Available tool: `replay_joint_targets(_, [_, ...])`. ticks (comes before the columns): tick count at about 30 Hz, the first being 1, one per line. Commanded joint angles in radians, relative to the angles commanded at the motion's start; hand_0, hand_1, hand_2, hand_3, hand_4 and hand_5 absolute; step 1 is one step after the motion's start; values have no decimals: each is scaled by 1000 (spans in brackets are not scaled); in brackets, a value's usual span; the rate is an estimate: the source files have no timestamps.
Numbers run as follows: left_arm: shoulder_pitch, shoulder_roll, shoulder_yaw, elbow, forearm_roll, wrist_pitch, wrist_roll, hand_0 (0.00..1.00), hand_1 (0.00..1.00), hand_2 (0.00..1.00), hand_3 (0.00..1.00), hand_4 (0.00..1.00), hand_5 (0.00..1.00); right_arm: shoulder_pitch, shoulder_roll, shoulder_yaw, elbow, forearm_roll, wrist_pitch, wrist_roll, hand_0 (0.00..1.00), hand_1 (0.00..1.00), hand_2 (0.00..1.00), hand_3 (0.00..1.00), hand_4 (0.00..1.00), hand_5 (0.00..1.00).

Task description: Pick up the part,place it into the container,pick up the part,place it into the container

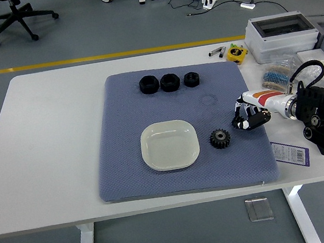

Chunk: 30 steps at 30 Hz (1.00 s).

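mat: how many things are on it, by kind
nuts: 3
gear: 1
dish: 1
total: 5
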Motion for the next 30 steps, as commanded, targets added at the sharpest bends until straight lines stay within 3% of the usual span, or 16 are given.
replay_joint_targets(16, [1, 3, -1, 0, 1, 1, -5, 877, 884, 908, 626, 558, 679, 6, -18, 17, 25, 6, 10, -3, 137, 137, 246, 349, 667, 453])
replay_joint_targets(25, [4, 6, -5, 0, 2, 3, -7, 875, 883, 906, 623, 556, 679, 27, -2, 64, 96, -14, 20, -8, 137, 137, 246, 348, 672, 447])
replay_joint_targets(30, [5, 8, 6, 0, -10, 3, -9, 875, 880, 902, 623, 555, 680, 41, 7, 82, 199, -43, 24, -21, 137, 138, 246, 354, 670, 447])
